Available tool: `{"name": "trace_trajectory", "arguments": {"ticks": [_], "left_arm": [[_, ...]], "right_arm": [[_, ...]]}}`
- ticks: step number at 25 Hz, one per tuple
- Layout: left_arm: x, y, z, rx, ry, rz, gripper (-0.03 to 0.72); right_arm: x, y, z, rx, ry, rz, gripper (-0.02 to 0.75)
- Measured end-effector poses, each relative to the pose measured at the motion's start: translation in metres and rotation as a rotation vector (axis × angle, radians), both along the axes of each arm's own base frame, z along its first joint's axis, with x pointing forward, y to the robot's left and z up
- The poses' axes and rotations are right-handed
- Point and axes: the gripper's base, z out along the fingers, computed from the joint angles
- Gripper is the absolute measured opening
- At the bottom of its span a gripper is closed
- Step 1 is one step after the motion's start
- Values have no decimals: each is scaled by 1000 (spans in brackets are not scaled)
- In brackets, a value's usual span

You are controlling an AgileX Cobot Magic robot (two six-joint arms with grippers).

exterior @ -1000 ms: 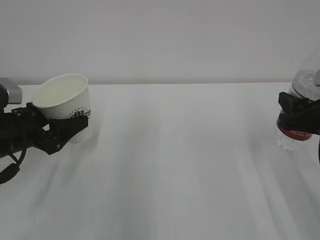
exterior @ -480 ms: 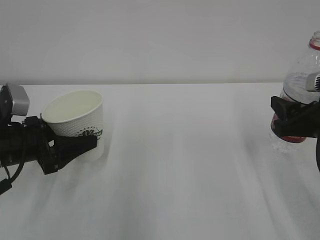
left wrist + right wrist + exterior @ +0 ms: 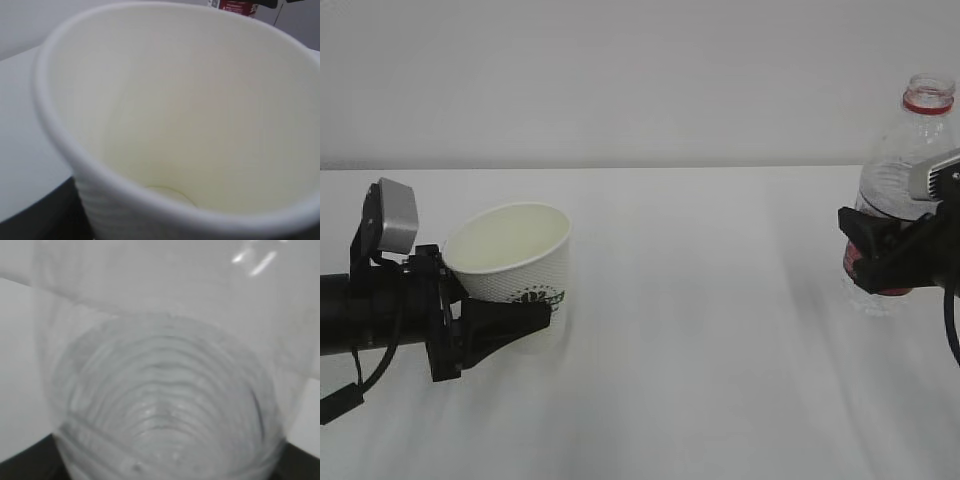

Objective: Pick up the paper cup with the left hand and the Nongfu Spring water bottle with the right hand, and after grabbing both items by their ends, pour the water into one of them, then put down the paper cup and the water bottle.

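At the left of the exterior view, the paper cup point(image 3: 512, 253) is held by the left hand point(image 3: 495, 322), whose black jaws are clamped on the cup's lower part, just below the green logo. The cup is tipped slightly, mouth up and open, and appears lifted off the white table point(image 3: 700, 330), though contact underneath cannot be judged for certain. Its cream inside point(image 3: 190, 110) is seen dry and empty in the left wrist view. Thin paper of this kind is judged light and easily crushed, so a grip low near the stiffer base is preferred. Between the two items only bare tabletop is seen; nothing is found in the way of bringing them together. At the right, the Nongfu Spring water bottle point(image 3: 900, 170) is held upright and uncapped by the right hand point(image 3: 880, 250), clamped around the red-labelled lower body. Ribbed clear plastic point(image 3: 165, 405) is judged springy and somewhat slippery, heavier for any water inside.
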Motion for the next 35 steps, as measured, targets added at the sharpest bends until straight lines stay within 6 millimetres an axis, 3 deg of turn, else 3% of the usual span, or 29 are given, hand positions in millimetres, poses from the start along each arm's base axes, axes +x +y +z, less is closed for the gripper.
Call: {"name": "trace_trajectory", "arguments": {"ticks": [12, 35], "left_arm": [[-20, -41, 1, -11, 3, -137, 529], [-49, -83, 2, -27, -5, -271, 528]], "right_arm": [[-3, 7, -1, 1, 12, 88, 476], [-8, 20, 0, -8, 0, 249, 476]]}}
